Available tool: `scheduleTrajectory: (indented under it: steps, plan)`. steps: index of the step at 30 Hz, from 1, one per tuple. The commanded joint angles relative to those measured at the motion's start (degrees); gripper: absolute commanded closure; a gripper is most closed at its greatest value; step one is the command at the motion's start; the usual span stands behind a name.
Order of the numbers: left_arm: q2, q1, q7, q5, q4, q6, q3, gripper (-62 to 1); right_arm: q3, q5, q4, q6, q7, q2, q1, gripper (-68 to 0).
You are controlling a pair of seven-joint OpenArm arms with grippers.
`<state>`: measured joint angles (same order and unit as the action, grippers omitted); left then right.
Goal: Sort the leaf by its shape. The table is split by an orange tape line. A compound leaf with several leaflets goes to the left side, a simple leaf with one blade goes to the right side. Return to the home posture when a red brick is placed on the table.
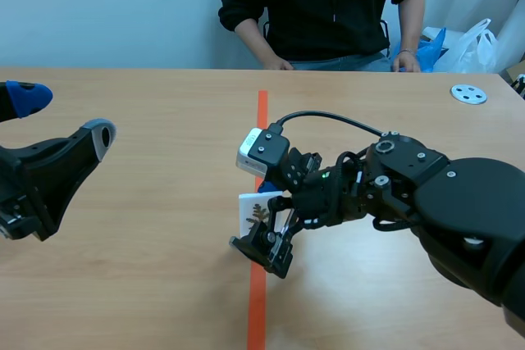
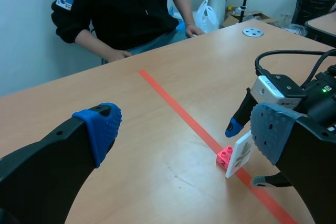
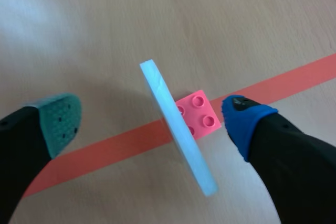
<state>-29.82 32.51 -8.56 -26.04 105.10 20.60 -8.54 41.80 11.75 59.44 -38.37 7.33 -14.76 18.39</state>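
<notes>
Looking at the scene view first, I see my right gripper (image 1: 267, 220) reaching in over the orange tape line (image 1: 261, 112), its fingers spread either side of the leaf card (image 1: 253, 212), which stands upright on that line; my left gripper (image 1: 66, 116) hangs wide open and holds nothing, well off on the left side. From the left wrist, the card sits slotted in a pink brick (image 2: 224, 156) on the tape. From the right wrist, the teal pad (image 3: 60, 121) and the blue pad (image 3: 244, 121) both stand clear of the card, so nothing is gripped; the blue one is just beside the brick
</notes>
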Motion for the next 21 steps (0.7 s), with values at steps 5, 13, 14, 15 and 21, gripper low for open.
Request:
scheduleTrajectory:
  steps: [5, 13, 14, 15, 21]
  plan:
    - [0.13, -0.31, -0.87, -0.76, 0.24, -0.26, -0.26, -52.9, -0.48, -1.18, 0.5, -0.02, -2.19, -0.83, 1.6, -40.1]
    - [0.13, -0.31, -0.87, -0.76, 0.24, -0.26, -0.26, -52.9, -0.48, -1.29, 0.5, 0.46, -2.14, -1.92, 1.55, -17.3]
    - [0.13, -0.31, -0.87, -0.76, 0.24, -0.26, -0.26, -52.9, -0.48, -1.29, 0.5, 1.51, -2.12, -2.05, 1.42, -12.5]
    - [0.13, -0.31, -0.87, -0.76, 0.24, -0.26, -0.26, -52.9, -0.48, -1.29, 0.5, 2.4, -2.03, -2.08, 1.36, -8.6]
    - [0.13, -0.31, -0.87, -0.76, 0.24, -0.26, -0.26, -52.9, -0.48, -1.29, 0.5, 4.52, -2.01, -2.05, 0.96, -3.3]
